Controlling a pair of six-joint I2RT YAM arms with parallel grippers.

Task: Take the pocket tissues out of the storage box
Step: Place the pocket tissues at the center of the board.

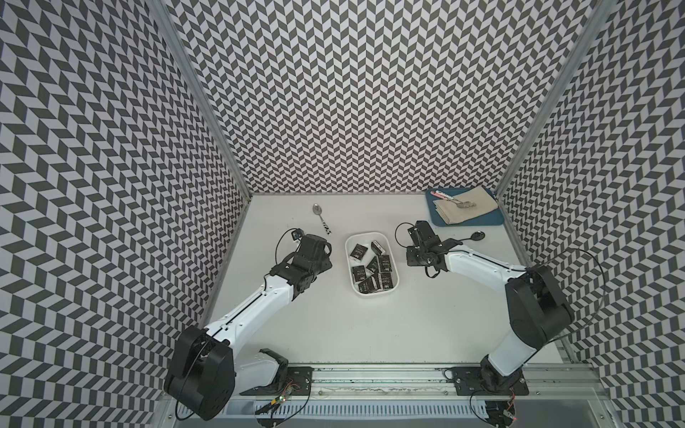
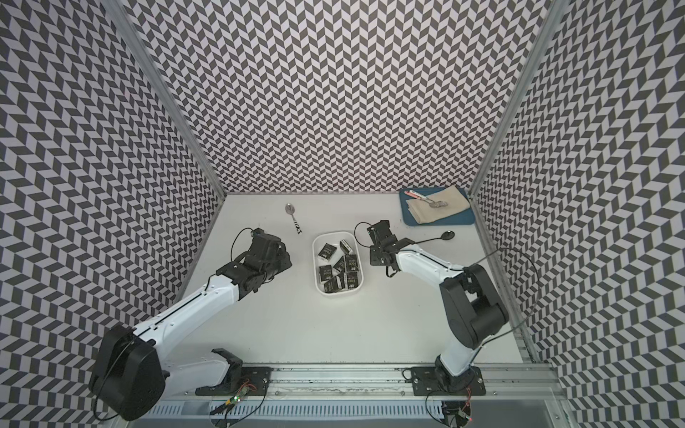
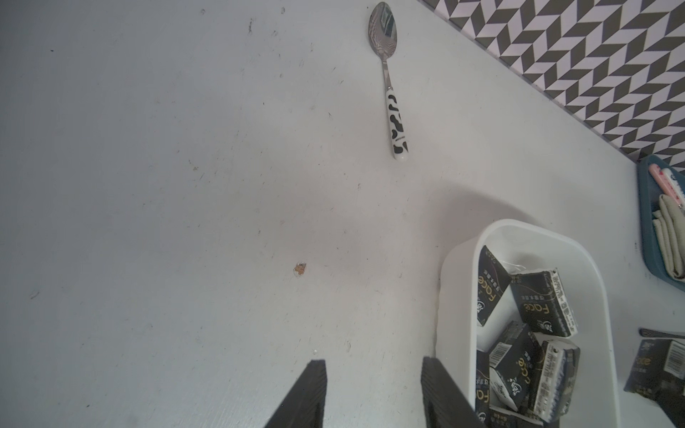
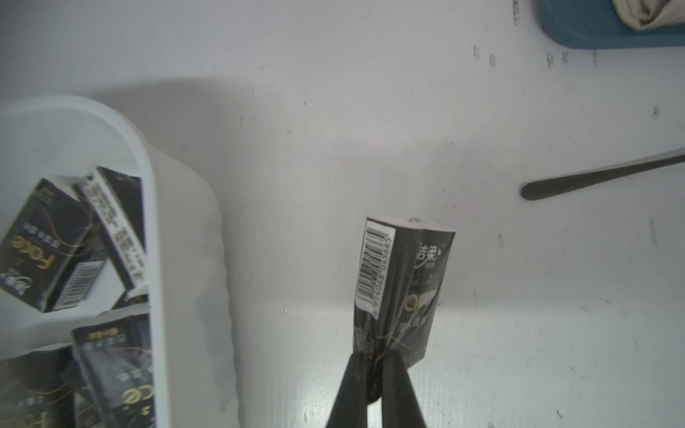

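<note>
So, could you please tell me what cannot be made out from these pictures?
Count of pocket tissues in the storage box: they overlap in both top views; both wrist views cut the box off.
Right pincer and its held packet: hidden under the wrist in both top views.
Whether that packet touches the table: unclear, right wrist view.
Left pincer: finger bases cut off by the left wrist view's edge.

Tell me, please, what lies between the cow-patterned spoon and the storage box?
Nothing: the left wrist view shows bare table between the cow-patterned spoon and the storage box.
</note>
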